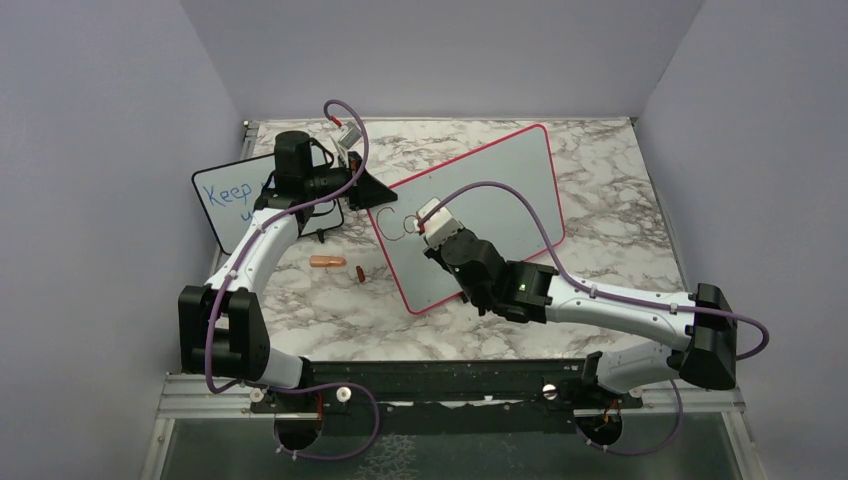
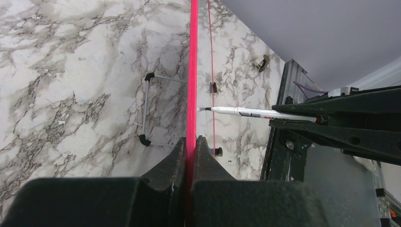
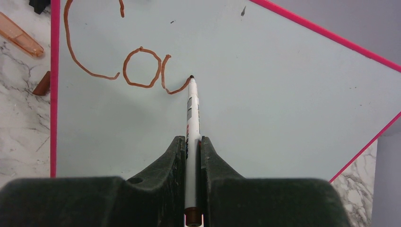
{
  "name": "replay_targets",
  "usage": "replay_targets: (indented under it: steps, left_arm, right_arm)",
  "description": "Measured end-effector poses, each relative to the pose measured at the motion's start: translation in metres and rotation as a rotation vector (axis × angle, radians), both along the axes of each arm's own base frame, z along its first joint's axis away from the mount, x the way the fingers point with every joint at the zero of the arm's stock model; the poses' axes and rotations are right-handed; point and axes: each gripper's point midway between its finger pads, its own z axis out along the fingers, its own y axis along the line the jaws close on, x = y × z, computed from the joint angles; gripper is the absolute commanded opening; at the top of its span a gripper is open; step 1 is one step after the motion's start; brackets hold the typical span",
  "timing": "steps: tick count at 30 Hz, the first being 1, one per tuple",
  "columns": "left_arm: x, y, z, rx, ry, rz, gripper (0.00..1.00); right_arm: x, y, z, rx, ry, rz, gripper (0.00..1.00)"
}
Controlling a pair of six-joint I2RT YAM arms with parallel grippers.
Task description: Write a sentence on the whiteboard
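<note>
The whiteboard (image 1: 490,190) with its red-pink frame stands tilted on the marble table. My left gripper (image 1: 370,190) is shut on its upper left frame edge, which shows edge-on as a red line (image 2: 192,71) between the closed jaws. My right gripper (image 3: 192,142) is shut on a white marker (image 3: 191,109), whose dark tip touches the board face (image 3: 283,94). The sentence (image 3: 142,73) reads as red-brown strokes: a large C, an o and a curved stroke ending at the tip. From the left wrist the marker (image 2: 246,112) meets the board from the right.
A smaller black-framed board (image 1: 225,200) with blue writing stands at the left behind my left arm. An orange pen (image 1: 327,262) and a brown cap (image 1: 359,272) lie on the table left of the whiteboard. A wire stand (image 2: 156,109) props the whiteboard's back.
</note>
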Motion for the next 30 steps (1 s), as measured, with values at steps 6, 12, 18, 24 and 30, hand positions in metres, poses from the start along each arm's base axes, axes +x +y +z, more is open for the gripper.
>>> replay_targets:
  steps: [6, 12, 18, 24, 30]
  left_arm:
    - [0.0, 0.0, -0.0002, 0.0, 0.001, 0.0, 0.0]
    - [0.0, 0.0, -0.0002, 0.0, 0.001, 0.0, 0.0]
    - [-0.0001, 0.0, -0.0002, 0.0, 0.001, 0.0, 0.0]
    - [0.0001, 0.0, -0.0004, 0.0, 0.002, 0.0, 0.0]
    - [0.0006, 0.0, -0.0006, 0.0, 0.003, 0.0, 0.0]
  right_arm:
    - [0.0031, -0.0001, 0.0033, 0.009, -0.011, -0.004, 0.01]
    - [0.0048, -0.0005, 0.0049, 0.012, -0.016, -0.006, 0.01]
    - [0.006, 0.0, 0.0069, 0.016, -0.023, -0.006, 0.01]
    - [0.0066, 0.0, 0.007, 0.018, -0.022, -0.005, 0.01]
    - [0.0061, 0.0001, 0.0053, 0.013, -0.016, 0.0, 0.01]
